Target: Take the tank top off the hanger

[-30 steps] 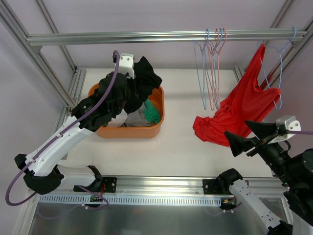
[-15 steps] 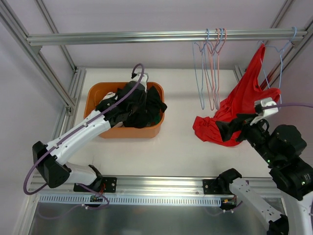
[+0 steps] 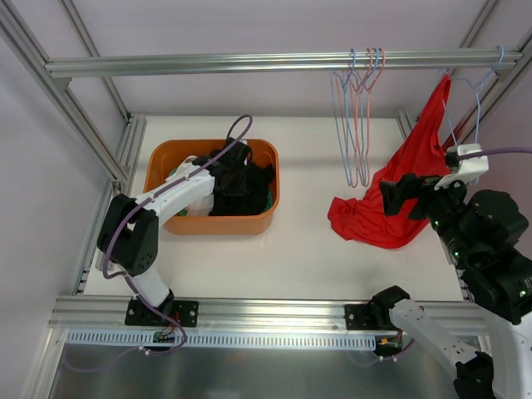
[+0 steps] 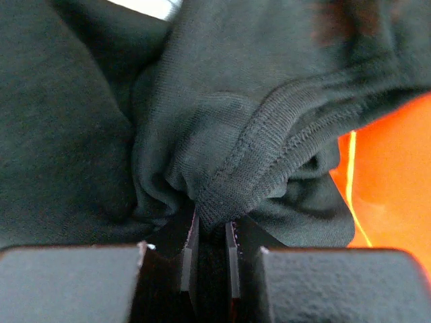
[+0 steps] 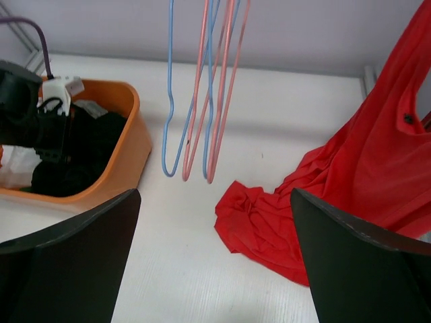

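Left gripper (image 4: pixel 210 232) dropped from above orange bin (image 3: pixel 249 223) into it; black garment (image 3: pixel 245 179) lowered with it, now heaped inside. Right gripper (image 3: pixel 406 193) shifted a little at about the same height, now seemingly against red tank top (image 3: pixel 366 220).

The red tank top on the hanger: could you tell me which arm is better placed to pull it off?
Right. The right gripper, open, is close beside the red tank top on the hanger; the left gripper is shut on a black garment in the orange bin.

Gripper (image 4: pixel 210 227) pinching black hem (image 4: pixel 250 160) (ribbed), orange bin (image 4: pixel 397 185)
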